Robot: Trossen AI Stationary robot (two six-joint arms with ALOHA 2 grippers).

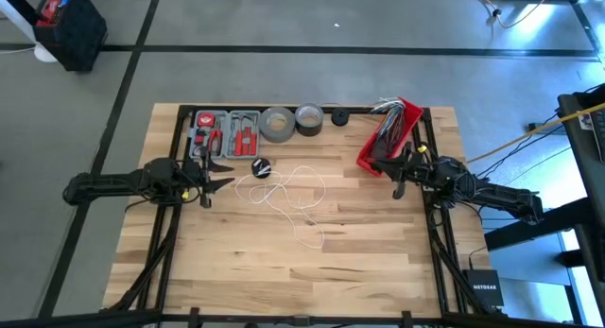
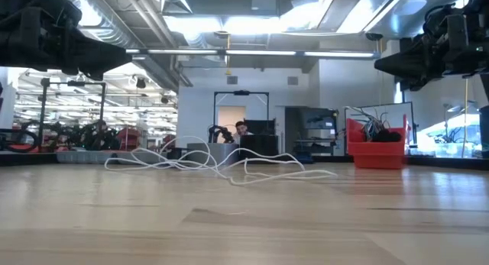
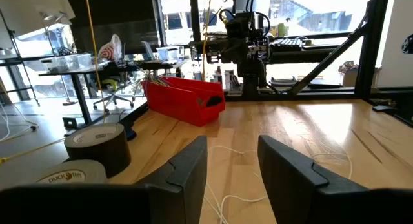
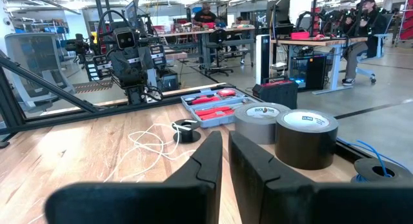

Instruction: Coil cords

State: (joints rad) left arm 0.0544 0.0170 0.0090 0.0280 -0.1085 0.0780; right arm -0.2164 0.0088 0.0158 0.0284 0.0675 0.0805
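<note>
The cord (image 1: 284,191) is a very thin white cable lying in loose, tangled loops on the middle of the wooden table; it also shows in the low view (image 2: 221,164) and the right wrist view (image 4: 145,143). Its small black disc (image 1: 262,166) lies flat on the table at the far end of the loops. My left gripper (image 1: 225,174) hovers open above the table just left of the cord, pointing level toward it, its two fingers apart (image 3: 232,166). My right gripper (image 1: 397,174) hovers shut (image 4: 226,159) right of the cord, beside the red bin. Neither touches the cord.
Along the far edge stand a grey tool tray (image 1: 225,131) with red-handled tools, a grey tape roll (image 1: 277,123), a darker tape roll (image 1: 309,117) and a small black roll (image 1: 339,117). A red bin (image 1: 389,136) holding wires sits at the far right. Bare wood stretches toward the near edge.
</note>
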